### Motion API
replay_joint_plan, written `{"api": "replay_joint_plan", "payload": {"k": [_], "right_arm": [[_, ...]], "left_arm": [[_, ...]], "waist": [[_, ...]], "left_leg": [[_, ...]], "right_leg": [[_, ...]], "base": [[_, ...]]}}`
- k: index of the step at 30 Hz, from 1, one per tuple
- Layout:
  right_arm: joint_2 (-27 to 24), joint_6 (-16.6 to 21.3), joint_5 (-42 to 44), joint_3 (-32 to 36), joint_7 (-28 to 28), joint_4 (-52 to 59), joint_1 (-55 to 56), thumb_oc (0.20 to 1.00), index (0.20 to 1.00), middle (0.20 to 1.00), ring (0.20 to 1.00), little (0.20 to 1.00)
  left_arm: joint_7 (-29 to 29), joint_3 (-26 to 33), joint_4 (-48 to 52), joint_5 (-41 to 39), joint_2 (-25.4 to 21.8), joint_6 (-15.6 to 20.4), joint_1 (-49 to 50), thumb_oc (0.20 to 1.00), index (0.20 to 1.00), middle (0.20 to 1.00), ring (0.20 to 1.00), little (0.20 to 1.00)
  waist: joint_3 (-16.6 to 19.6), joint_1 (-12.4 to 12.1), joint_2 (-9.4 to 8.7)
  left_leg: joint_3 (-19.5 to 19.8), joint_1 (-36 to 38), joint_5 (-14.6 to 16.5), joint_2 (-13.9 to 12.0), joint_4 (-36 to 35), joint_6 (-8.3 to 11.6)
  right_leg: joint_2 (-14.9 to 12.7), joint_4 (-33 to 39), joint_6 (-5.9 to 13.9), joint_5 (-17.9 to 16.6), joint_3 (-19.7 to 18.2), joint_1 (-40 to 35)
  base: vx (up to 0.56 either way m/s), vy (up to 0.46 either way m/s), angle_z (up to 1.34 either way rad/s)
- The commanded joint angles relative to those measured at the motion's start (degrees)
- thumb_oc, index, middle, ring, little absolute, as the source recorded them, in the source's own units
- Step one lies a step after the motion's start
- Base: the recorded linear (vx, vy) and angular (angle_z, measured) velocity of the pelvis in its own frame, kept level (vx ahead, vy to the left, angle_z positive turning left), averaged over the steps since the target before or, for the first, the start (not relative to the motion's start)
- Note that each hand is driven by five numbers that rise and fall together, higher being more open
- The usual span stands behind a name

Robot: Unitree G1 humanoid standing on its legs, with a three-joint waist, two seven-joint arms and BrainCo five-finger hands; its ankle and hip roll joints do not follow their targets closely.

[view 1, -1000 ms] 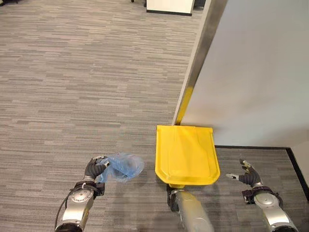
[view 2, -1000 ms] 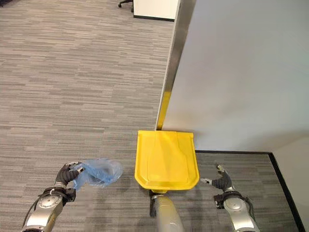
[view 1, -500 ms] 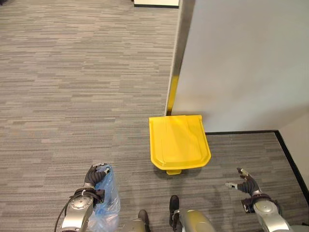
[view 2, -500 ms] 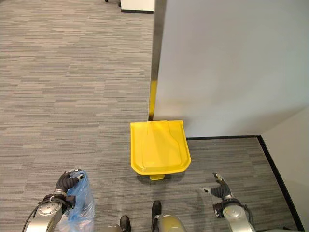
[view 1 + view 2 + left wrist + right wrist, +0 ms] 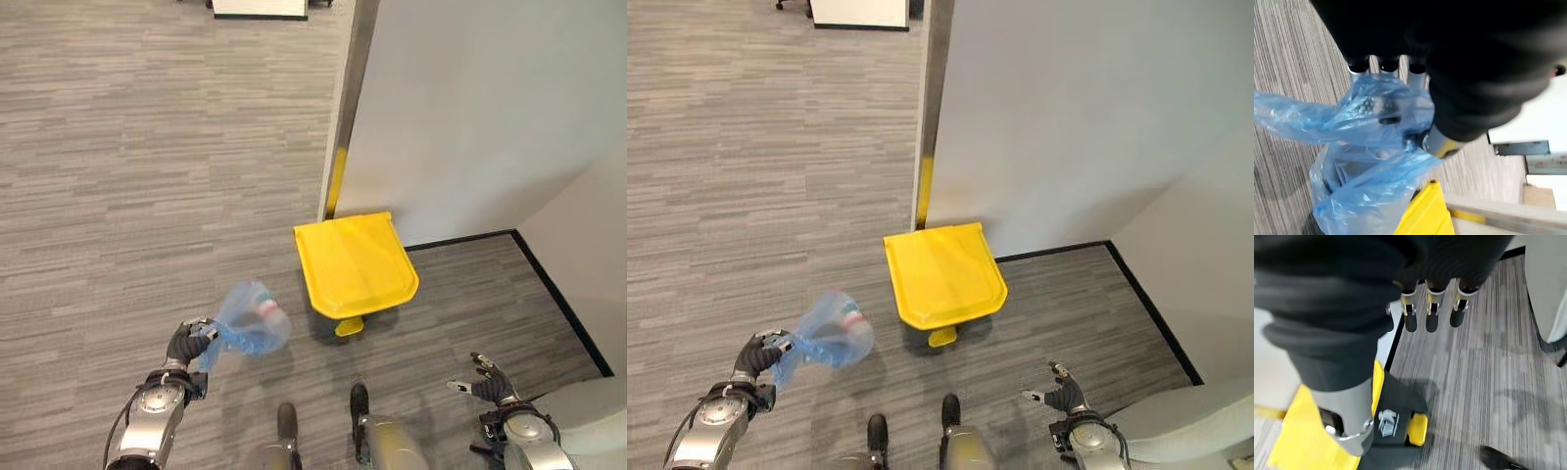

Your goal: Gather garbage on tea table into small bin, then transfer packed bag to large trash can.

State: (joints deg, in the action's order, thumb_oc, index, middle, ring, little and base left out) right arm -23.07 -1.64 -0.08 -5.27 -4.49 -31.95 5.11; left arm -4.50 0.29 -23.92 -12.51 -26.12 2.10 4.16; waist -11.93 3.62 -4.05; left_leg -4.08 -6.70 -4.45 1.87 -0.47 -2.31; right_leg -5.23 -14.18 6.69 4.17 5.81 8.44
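Observation:
A blue plastic bag point(image 5: 251, 319) with rubbish inside swings out to the right of my left hand point(image 5: 187, 344), whose fingers are curled round the bag's gathered neck point(image 5: 1376, 110). The large trash can with its closed yellow lid point(image 5: 354, 264) stands against the white wall, ahead and to the right of the bag. A yellow foot pedal point(image 5: 345, 326) sticks out at its front. My right hand point(image 5: 486, 383) hangs low on the right over the carpet, fingers relaxed and holding nothing; its fingers point(image 5: 1431, 316) point at the floor beside the can.
A white wall point(image 5: 470, 117) with a metal corner post point(image 5: 345, 108) rises behind the can. A black baseboard point(image 5: 554, 294) runs along the right side. Grey striped carpet point(image 5: 147, 176) stretches wide to the left. A pale rounded object point(image 5: 1176, 421) sits at the lower right.
The camera has shifted, so the can appears further up and the wall corner on the right has moved further left and up. The bag has swung up from hanging beside my left hand to out on its right.

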Motion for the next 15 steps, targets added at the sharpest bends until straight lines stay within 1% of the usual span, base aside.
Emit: {"api": "replay_joint_plan", "payload": {"k": [1,3,5,9,15], "right_arm": [[-2.5,2.0,-0.6,0.7,-1.0,0.7,-3.5,1.0,1.0,1.0,1.0,1.0],[-2.9,2.1,-0.3,1.1,-0.8,1.7,-3.1,1.0,1.0,1.0,1.0,1.0],[-3.2,2.0,-0.2,1.5,-0.7,2.1,-2.7,1.0,1.0,1.0,1.0,1.0],[-3.8,2.0,-0.5,1.8,-0.6,2.6,-2.3,1.0,1.0,1.0,1.0,1.0],[-3.8,1.9,-0.7,1.4,-0.5,3.1,-2.6,1.0,1.0,1.0,1.0,1.0]], "left_arm": [[-0.3,2.0,2.3,-0.9,-1.3,2.9,0.9,0.2,0.2,0.2,0.2,0.2],[0.2,2.4,2.8,-0.8,-0.5,2.8,1.8,0.2,0.2,0.2,0.2,0.2],[0.6,2.3,3.0,-0.7,0.0,2.5,2.3,0.2,0.2,0.2,0.2,0.2],[1.1,2.2,3.0,-0.6,0.7,2.2,2.9,0.2,0.2,0.2,0.2,0.2],[0.8,2.0,3.1,-0.6,0.3,2.2,2.9,0.2,0.2,0.2,0.2,0.2]], "waist": [[1.2,-1.5,-1.4],[1.9,-1.6,-1.5],[2.0,-1.4,-1.33],[2.2,-1.2,-0.86],[1.6,-1.4,-0.96]], "left_leg": [[-0.3,3.4,9.5,-2.0,5.2,3.94],[-0.7,3.9,10.1,-2.1,5.2,3.93],[-0.8,4.5,10.3,-2.2,5.3,4.08],[-0.6,5.6,10.6,-2.4,5.0,4.16],[0.4,5.2,11.7,-1.8,6.2,3.75]], "right_leg": [[1.8,8.2,-0.32,-3.1,-0.3,-1.9],[2.1,11.4,-0.51,-3.6,-0.7,-3.5],[2.3,12.9,-0.64,-3.7,-0.5,-4.6],[2.5,13.7,-1.0,-3.4,-0.1,-5.8],[2.4,12.7,-0.96,-2.7,-0.5,-5.3]], "base": [[0.07,-0.098,-0.07],[0.06,-0.058,-0.02],[0.06,-0.056,0.1],[0.08,-0.022,0.14],[0.05,0.028,0.02]]}}
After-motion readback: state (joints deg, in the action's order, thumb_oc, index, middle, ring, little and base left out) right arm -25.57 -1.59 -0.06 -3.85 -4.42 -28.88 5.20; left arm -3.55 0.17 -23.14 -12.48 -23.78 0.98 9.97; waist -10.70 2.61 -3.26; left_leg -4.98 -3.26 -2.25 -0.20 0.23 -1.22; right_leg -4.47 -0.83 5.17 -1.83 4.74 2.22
